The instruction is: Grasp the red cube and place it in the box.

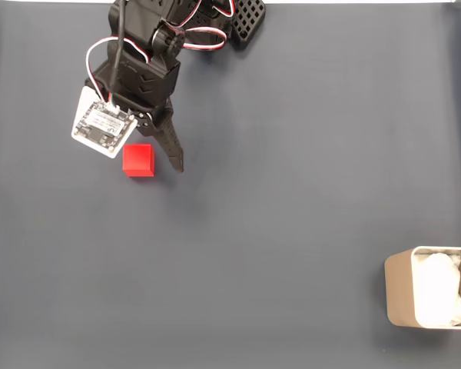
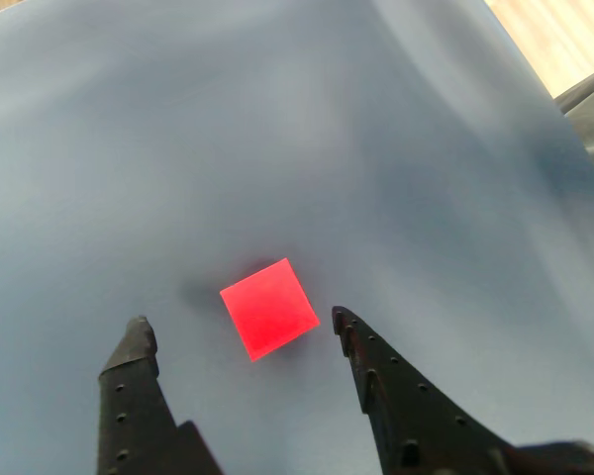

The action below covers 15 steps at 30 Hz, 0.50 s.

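The red cube (image 1: 138, 160) lies on the dark blue mat, left of centre in the fixed view. My gripper (image 1: 152, 160) is open right over it: one black finger (image 1: 173, 150) stands just right of the cube, and the other is hidden under the white circuit board (image 1: 102, 124). In the wrist view the red cube (image 2: 269, 308) sits between the two spread black fingertips (image 2: 139, 341) of the gripper (image 2: 240, 330), slightly ahead of them, with a gap on each side. The beige box (image 1: 399, 288), with white padding inside, stands at the bottom right corner, far from the cube.
The arm's black body and red-and-white wires come down from the top edge, next to a black perforated part (image 1: 246, 19). The mat (image 1: 292, 192) is bare between the cube and the box. A pale wooden surface (image 2: 564, 40) lies past the mat's edge.
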### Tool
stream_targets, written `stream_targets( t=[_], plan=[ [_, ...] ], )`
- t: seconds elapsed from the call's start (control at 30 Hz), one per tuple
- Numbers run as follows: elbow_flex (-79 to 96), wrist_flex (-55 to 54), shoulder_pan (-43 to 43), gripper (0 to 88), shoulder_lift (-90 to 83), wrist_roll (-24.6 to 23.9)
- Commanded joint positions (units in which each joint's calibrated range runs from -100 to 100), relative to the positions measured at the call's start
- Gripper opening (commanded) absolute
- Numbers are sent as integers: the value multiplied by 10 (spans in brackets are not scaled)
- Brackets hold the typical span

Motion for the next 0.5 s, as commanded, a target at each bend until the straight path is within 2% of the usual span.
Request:
stream_targets(
  t=[0.0, 0.47],
  plan=[
    [-31, -14, -4, 414, 7, -4],
    [-65, -19, -21, 415, 44, -15]
  ],
)
